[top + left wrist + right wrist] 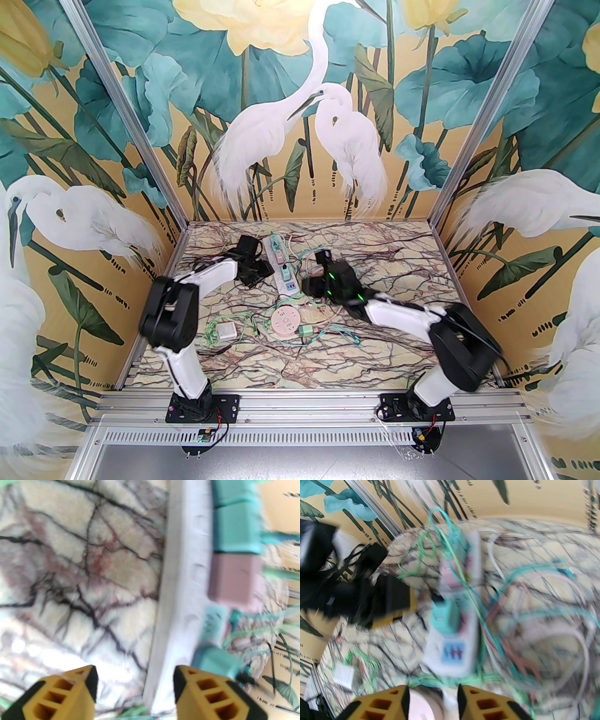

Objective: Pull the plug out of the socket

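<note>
Blur smears my right wrist view. The teal plug [445, 618] sits in the white power strip [182, 573], mid-table. Both my arms reach toward it: left claw [134, 668] open beside its end, right claw [433, 687] narrowly parted, empty.

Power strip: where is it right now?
In the top view the white power strip lies toward the back of the table, between the left gripper and right gripper, a round pink disc just in front.
</note>
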Controlling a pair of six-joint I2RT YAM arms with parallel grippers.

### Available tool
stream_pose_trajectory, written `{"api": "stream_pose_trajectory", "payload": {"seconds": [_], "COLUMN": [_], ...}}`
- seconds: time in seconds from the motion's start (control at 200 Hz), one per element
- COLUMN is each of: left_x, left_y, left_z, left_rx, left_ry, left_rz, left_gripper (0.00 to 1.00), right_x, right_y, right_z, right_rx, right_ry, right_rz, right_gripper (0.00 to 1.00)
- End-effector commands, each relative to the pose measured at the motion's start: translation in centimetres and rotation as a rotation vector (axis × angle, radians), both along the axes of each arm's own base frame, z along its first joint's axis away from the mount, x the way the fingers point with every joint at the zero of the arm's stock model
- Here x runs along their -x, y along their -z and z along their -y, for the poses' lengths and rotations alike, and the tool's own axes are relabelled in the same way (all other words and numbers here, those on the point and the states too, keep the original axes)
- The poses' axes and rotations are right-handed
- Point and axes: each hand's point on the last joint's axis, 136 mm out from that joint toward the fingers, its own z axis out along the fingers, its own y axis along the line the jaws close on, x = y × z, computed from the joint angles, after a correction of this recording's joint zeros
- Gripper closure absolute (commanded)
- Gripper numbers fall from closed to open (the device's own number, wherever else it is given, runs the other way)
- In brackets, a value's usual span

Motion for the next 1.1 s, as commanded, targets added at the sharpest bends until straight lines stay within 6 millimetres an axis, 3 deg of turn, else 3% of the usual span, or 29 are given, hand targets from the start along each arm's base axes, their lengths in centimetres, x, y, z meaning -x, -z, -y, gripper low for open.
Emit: {"api": "stream_pose_trajectory", "payload": {"seconds": [0.0, 0.08, 0.195, 0.45, 0.72, 0.855, 1.095], "left_x": [1.0, 2.2, 4.0, 5.9, 5.4, 4.7, 3.5], "left_y": [-2.3, -3.4, -4.9, -6.9, -6.2, -5.6, -4.6], "left_z": [-0.4, -0.8, -0.8, 0.5, 4.4, 5.4, 6.4], "left_rx": [-0.014, -0.005, 0.002, -0.07, -0.13, -0.185, -0.19], "left_ry": [0.009, 0.007, 0.02, 0.075, 0.161, 0.171, 0.163], "left_rz": [0.081, 0.111, 0.159, 0.238, 0.228, 0.214, 0.192], "left_gripper": [0.33, 0.33, 0.33, 0.37, 0.37, 0.4, 0.41], "right_x": [-1.1, -2.8, -4.3, -4.0, -3.8, -3.9, -3.8], "right_y": [2.2, 3.3, 5.3, 8.7, 11.5, 12.7, 14.7], "right_z": [-1.3, -2.0, -1.7, -1.7, -1.2, -1.1, 2.1], "right_rx": [0.04, 0.047, 0.02, -0.005, -0.036, -0.023, 0.11], "right_ry": [-0.021, -0.008, 0.019, 0.002, -0.014, 0.01, 0.144], "right_rz": [-0.12, -0.177, -0.245, -0.337, -0.407, -0.444, -0.453], "right_gripper": [0.67, 0.74, 0.75, 0.75, 0.7, 0.71, 0.71]}}
